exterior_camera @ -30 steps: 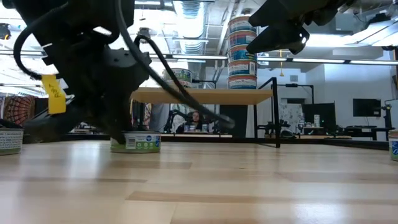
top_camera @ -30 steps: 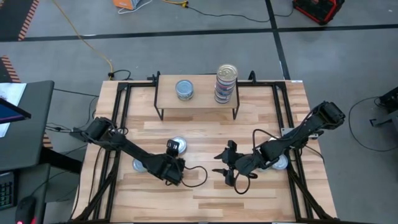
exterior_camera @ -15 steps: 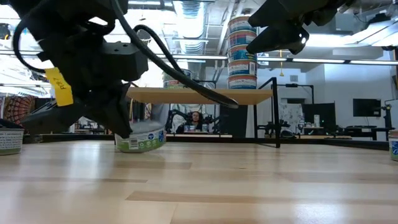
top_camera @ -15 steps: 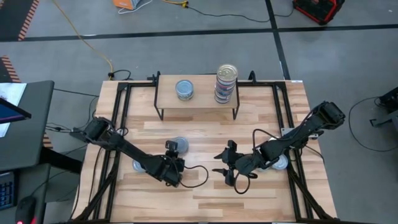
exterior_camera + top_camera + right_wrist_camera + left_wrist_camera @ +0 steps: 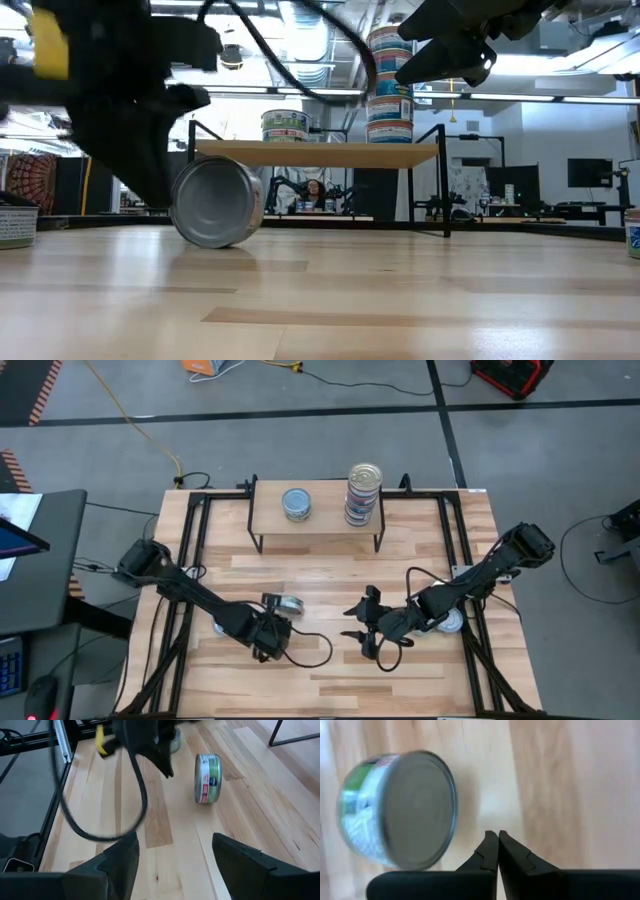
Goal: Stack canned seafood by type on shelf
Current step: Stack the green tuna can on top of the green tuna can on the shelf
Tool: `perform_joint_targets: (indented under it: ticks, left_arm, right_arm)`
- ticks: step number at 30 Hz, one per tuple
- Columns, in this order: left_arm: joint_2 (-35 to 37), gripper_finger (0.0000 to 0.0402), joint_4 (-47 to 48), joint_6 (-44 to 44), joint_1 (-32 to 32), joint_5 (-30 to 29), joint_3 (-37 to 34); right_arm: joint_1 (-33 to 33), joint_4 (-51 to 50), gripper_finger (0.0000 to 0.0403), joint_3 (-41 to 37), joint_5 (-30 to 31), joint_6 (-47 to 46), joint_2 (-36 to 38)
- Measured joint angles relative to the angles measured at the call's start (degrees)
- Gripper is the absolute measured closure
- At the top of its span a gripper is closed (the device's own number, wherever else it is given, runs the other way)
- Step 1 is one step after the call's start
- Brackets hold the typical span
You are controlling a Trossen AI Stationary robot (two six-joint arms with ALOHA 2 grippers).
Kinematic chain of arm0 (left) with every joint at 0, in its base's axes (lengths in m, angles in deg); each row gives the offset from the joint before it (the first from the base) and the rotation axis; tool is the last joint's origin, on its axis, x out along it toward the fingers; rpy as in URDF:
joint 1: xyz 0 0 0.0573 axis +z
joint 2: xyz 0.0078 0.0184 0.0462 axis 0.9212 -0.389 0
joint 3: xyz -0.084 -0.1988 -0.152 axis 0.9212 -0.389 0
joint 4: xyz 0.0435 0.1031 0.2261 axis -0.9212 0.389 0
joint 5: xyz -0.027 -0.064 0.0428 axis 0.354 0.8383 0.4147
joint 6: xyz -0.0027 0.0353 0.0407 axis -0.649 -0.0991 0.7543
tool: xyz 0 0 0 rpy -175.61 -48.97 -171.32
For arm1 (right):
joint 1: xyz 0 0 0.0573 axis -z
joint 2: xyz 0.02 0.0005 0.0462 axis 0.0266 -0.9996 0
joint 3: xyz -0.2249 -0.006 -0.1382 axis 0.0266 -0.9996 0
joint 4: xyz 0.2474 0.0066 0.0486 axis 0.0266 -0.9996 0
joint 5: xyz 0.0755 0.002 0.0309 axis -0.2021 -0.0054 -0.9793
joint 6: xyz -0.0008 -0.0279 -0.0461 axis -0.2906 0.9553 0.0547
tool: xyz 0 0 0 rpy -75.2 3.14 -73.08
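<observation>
The tin [image 5: 217, 202] that sat flat on the table under the left gripper a second ago now stands on its edge, its bare silver end facing the low camera; half a second ago it was only tilted. In the high view it [image 5: 284, 603] lies on its side on the wooden tabletop [image 5: 330, 670], in front of the shelf [image 5: 318, 518] and well apart from it. The left gripper [image 5: 494, 851] has let it slip — its fingers are pressed together with nothing between them, and the tin [image 5: 397, 810] rests just beside the tips. The left arm has also drawn back a little toward the table's near side.

On the shelf the single tin [image 5: 296, 504] and the tall stack of tins [image 5: 363, 493] stand as they did before, the single one left of the stack. Another tin [image 5: 219, 626] stays flat on the table, partly under the left arm, and one more [image 5: 452, 622] shows beside the right arm.

The right gripper [image 5: 362, 622] has not moved: it hangs above the table's middle, fingers spread fairly wide and holding nothing; its wrist view looks at the toppled tin [image 5: 207, 785] with a green and red label.

The table is pale planks in a black metal frame [image 5: 200, 510]. Around it — grey floor, a yellow cable [image 5: 150, 430], a dark side desk [image 5: 40, 560]. The low view shows a workshop with ceiling lights, and a person [image 5: 316, 192] seated far behind the shelf.
</observation>
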Motion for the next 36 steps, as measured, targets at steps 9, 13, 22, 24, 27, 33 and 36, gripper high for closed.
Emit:
perform_joint_targets:
  ticks: [9, 13, 22, 24, 27, 33, 36]
  left_arm:
    - [8.98, 0.0279, -7.84, -2.46, 1.75, -0.43, 0.06]
    - [8.03, 0.0176, -9.13, 0.13, 5.36, -0.14, 0.12]
    - [4.24, 0.0052, -9.52, 7.08, 13.73, 7.09, 0.12]
    - [4.22, 0.0050, -7.43, 8.33, 14.75, 7.60, 0.12]
    - [4.22, 0.0056, -4.23, 9.16, 16.00, 9.35, 0.12]
    - [4.22, 0.0097, 0.06, 11.74, 17.02, 14.62, 0.12]
    - [4.22, 0.0143, 0.50, 13.13, 16.86, 16.05, 0.12]
  right_arm:
    - [0.50, -0.94, 0.0126, 0.00, 0.00, 0.00, 0.00]
    - [0.50, -5.90, 0.0126, 0.00, 2.33, 0.17, 0.00]
    - [0.71, -3.09, 0.0126, -5.67, 2.96, -1.20, -0.02]
    - [0.90, -2.82, 0.0126, -6.35, 2.97, -1.72, -0.02]
    - [1.12, -2.52, 0.0126, -6.51, 2.97, -1.95, -0.02]
    - [1.16, -1.13, 0.0126, -6.51, 2.93, -1.55, -0.02]
    - [1.18, -0.62, 0.0126, -6.51, 2.91, -1.53, -0.02]
